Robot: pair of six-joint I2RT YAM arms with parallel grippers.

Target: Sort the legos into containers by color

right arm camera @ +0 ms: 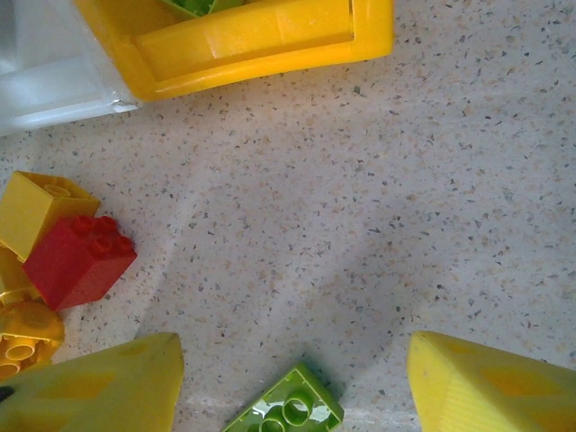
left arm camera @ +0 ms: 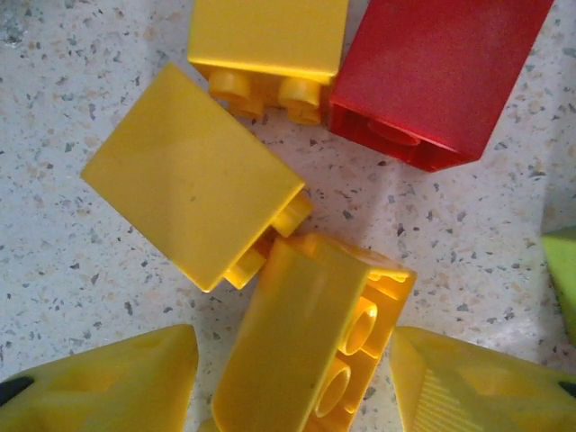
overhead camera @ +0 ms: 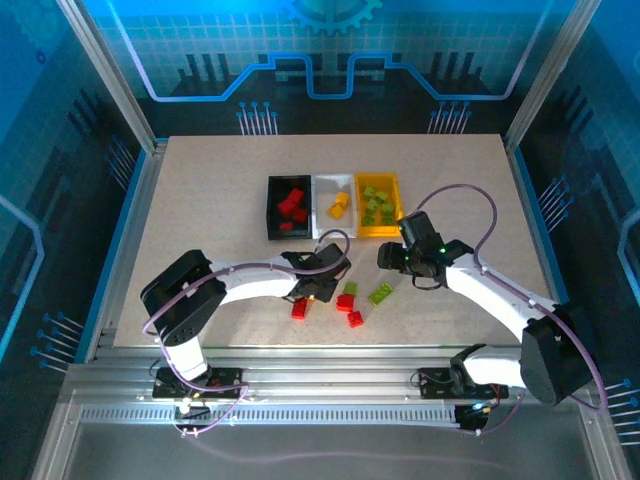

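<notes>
Bins (overhead camera: pixel 378 233) hold sorted red, yellow, green; loose bricks (overhead camera: pixel 352 303) lie near tabletop (overhead camera: pixel 200 200) near edge. Left gripper (overhead camera: pixel 312 290) straddles yellow brick (left arm camera: pixel 306 333), pinch uncertain; right gripper (right arm camera: pixel 292 346) fingers spread.

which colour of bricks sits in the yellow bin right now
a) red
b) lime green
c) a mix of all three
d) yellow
b: the yellow bin holds only lime green bricks, while the red bricks lie in the black bin.
</notes>
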